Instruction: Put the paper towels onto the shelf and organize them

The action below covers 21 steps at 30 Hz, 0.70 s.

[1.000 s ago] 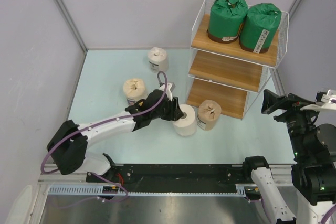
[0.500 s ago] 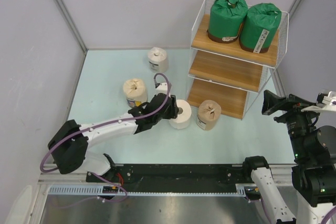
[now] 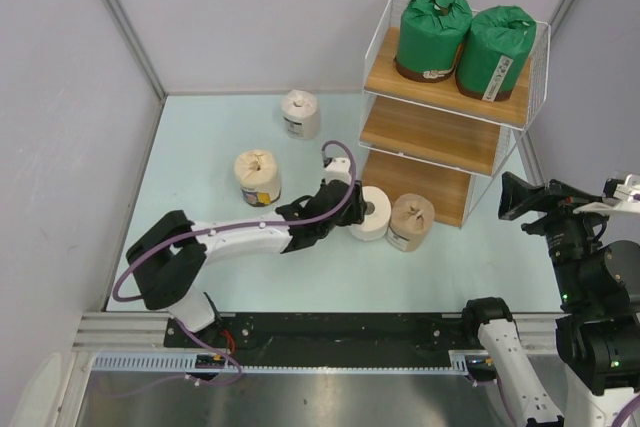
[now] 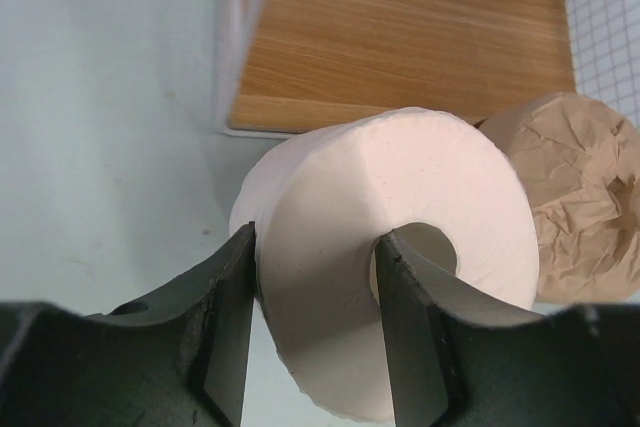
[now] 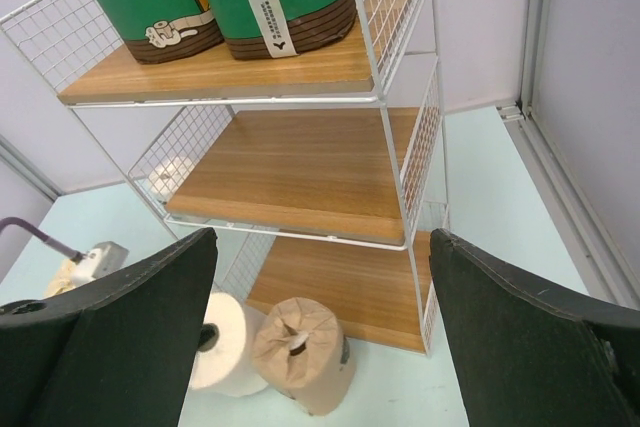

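The shelf (image 3: pixel 440 132) stands at the back right with two green-wrapped rolls (image 3: pixel 432 32) (image 3: pixel 495 50) on its top board. My left gripper (image 3: pixel 355 205) is shut on the bare white roll (image 3: pixel 374 213), one finger inside its core and one outside its wall (image 4: pixel 315 327). The roll (image 4: pixel 400 197) is tilted in front of the bottom board (image 4: pixel 400 37) and touches the tan roll (image 3: pixel 411 220) (image 4: pixel 575 187). The cream roll (image 3: pixel 258 175) and the white-wrapped labelled roll (image 3: pixel 300 112) stand on the table to the left. My right gripper (image 3: pixel 525 197) is open and empty, right of the shelf (image 5: pixel 320 337).
The shelf's middle board (image 5: pixel 300 177) and bottom board (image 5: pixel 350 277) hold nothing. White wire mesh (image 5: pixel 420 147) closes the shelf's sides. Grey walls stand behind and on both sides. A black rail (image 3: pixel 330 332) runs along the near edge.
My left gripper has carried the bare white roll to the right, up to the front of the shelf's bottom board. The tan roll has shifted slightly right. The right arm has not moved.
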Each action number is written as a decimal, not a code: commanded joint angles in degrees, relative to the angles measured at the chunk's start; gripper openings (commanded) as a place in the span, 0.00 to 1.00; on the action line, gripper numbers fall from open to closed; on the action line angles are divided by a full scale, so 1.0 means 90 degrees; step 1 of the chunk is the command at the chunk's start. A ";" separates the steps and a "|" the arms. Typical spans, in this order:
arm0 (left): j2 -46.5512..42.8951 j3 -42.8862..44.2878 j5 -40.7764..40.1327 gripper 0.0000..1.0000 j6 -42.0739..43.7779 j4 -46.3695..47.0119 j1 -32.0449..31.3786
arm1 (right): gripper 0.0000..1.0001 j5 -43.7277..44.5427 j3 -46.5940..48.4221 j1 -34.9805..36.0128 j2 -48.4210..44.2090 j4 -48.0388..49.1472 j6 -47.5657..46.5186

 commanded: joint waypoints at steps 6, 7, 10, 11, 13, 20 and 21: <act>0.0527 0.0916 0.0428 0.14 -0.0059 0.0900 -0.0806 | 0.91 -0.0035 0.0020 0.0026 -0.0040 -0.0061 -0.0043; 0.0518 0.0936 0.0389 0.14 -0.0088 0.0900 -0.0815 | 0.92 -0.0025 0.0020 0.0026 -0.0030 -0.0080 -0.0043; 0.0421 0.0906 0.0030 0.14 -0.0089 0.0851 -0.0806 | 0.92 0.0004 0.0020 0.0026 -0.0040 -0.0090 -0.0062; 0.0391 0.0916 -0.0050 0.14 -0.0089 0.0832 -0.0767 | 0.92 -0.0005 0.0010 0.0017 -0.0040 -0.0109 -0.0063; 0.0381 0.0974 -0.0090 0.13 -0.0089 0.0880 -0.0679 | 0.92 0.0004 0.0010 0.0026 -0.0030 -0.0158 -0.0053; 0.0830 0.1803 -0.0480 0.13 0.0155 0.1056 -0.0416 | 0.92 -0.0015 0.0020 0.0026 -0.0079 -0.0149 -0.0072; 0.0898 0.1902 -0.0500 0.13 0.0175 0.1076 -0.0386 | 0.92 -0.0006 0.0010 0.0036 -0.0069 -0.0149 -0.0072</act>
